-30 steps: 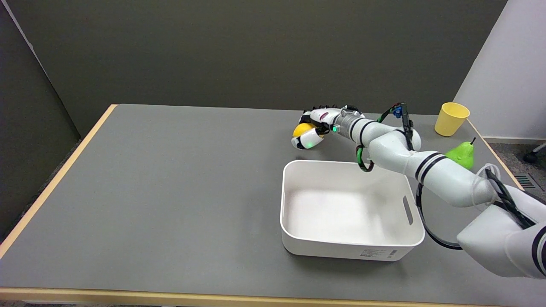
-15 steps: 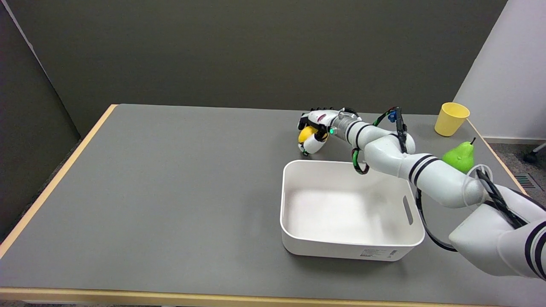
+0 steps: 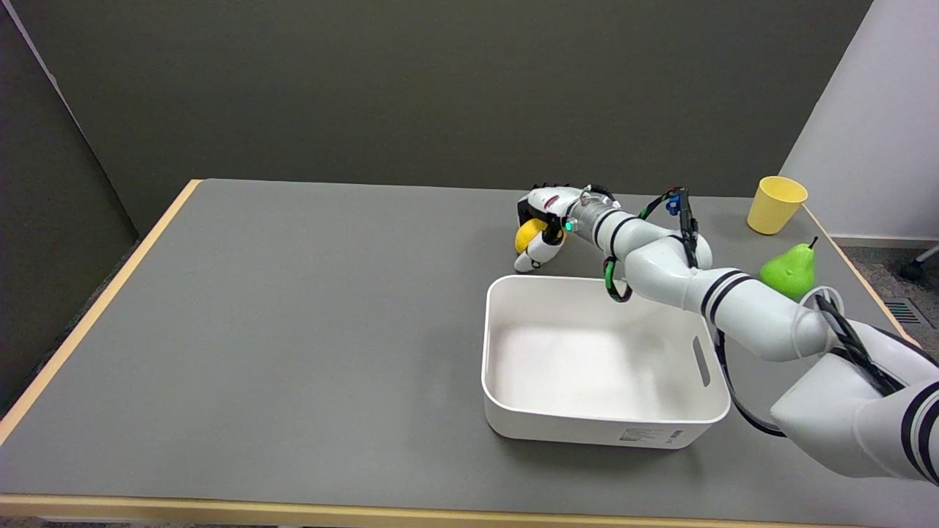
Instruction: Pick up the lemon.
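Hand [image 3: 541,224] around lemon [image 3: 527,235]

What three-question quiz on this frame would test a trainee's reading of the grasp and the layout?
1. True or false: the robot hand is wrapped around the lemon.
2. Which is nearest the table's far right corner? A) the yellow cup B) the green pear C) the white bin
3. Fill in: the white bin holds ____.

Key: 1 true; 2 A; 3 nothing.
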Robot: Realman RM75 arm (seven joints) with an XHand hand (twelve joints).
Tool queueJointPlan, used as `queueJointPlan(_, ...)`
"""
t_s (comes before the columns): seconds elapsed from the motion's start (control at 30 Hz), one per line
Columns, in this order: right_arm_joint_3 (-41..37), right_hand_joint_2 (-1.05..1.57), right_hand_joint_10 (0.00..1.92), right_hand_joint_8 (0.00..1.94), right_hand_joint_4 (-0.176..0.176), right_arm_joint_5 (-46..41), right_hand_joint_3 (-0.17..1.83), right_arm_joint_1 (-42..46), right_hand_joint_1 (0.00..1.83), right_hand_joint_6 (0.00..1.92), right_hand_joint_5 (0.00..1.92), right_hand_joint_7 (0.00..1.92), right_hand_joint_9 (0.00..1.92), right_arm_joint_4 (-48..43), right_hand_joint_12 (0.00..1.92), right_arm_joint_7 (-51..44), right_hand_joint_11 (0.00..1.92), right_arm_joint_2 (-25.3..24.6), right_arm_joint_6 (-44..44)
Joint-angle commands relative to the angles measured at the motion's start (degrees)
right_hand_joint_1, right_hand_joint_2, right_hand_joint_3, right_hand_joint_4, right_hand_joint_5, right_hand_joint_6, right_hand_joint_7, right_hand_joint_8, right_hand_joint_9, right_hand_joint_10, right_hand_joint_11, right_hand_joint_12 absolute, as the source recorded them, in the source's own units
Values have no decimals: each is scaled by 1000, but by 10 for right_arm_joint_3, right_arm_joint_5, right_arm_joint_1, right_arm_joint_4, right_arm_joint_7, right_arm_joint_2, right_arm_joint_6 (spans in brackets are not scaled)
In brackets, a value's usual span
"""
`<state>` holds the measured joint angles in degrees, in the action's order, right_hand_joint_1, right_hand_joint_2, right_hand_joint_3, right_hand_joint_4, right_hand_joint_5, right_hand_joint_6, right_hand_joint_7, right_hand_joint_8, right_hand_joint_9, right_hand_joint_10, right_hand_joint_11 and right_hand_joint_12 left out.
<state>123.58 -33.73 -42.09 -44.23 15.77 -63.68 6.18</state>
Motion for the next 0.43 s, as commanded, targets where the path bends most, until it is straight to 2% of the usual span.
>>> queueJointPlan(0.03, -64, 1196, 1573, 1360, -126, 5, 165, 42, 1315, 1640, 518, 728, 721, -117, 1921, -2, 798, 29, -49)
queueJointPlan(0.23, -157, 1181, 1566, 1342, -137, 6, 182, 122, 1321, 1620, 520, 749, 731, -319, 1921, -2, 829, 74, -87)
queueJointPlan(0.3, -217, 1184, 1567, 1343, -139, 6, 174, 184, 1322, 1618, 520, 751, 730, -405, 1921, -2, 839, 84, -107)
queueJointPlan(0.43, -339, 1182, 1560, 1338, -145, -1, 171, 320, 1326, 1611, 520, 759, 736, -518, 1921, -2, 846, 81, -156)
